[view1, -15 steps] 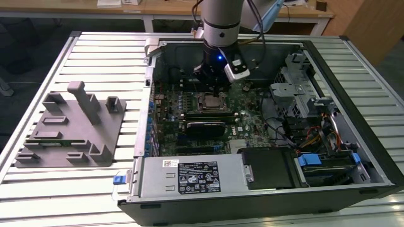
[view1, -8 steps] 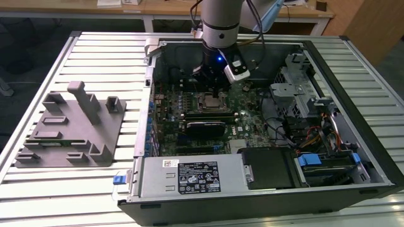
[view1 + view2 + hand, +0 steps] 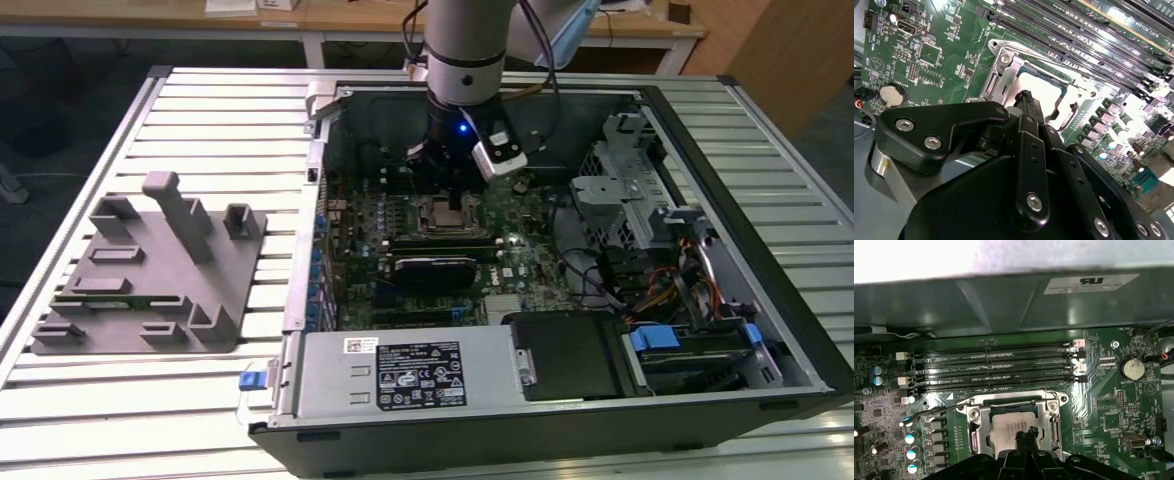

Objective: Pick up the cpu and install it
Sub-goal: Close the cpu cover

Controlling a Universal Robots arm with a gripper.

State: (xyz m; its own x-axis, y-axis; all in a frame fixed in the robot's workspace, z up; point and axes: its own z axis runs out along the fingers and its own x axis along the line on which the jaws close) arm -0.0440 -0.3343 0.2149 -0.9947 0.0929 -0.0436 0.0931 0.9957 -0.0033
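Note:
The cpu (image 3: 1003, 426) lies flat inside the metal socket frame (image 3: 973, 416) on the green motherboard (image 3: 1104, 410), its silver top showing. In the second wrist view the cpu (image 3: 1046, 86) is a pale patch within the socket frame (image 3: 1003, 70). My gripper (image 3: 1025, 433) hangs right over the chip, its two black fingertips close together at the chip's top face, shut with nothing between them. In the exterior view the gripper (image 3: 450, 192) reaches down into the open computer case above the socket (image 3: 451, 214). Whether the tips touch the chip I cannot tell.
Empty memory slots (image 3: 999, 365) run beside the socket, with the case wall (image 3: 1004, 300) just beyond. A coin battery (image 3: 1132, 368) sits on the board. A grey fixture (image 3: 147, 270) stands on the slatted table at the exterior view's left. The power supply (image 3: 400, 372) and drive cage (image 3: 627, 190) crowd the case.

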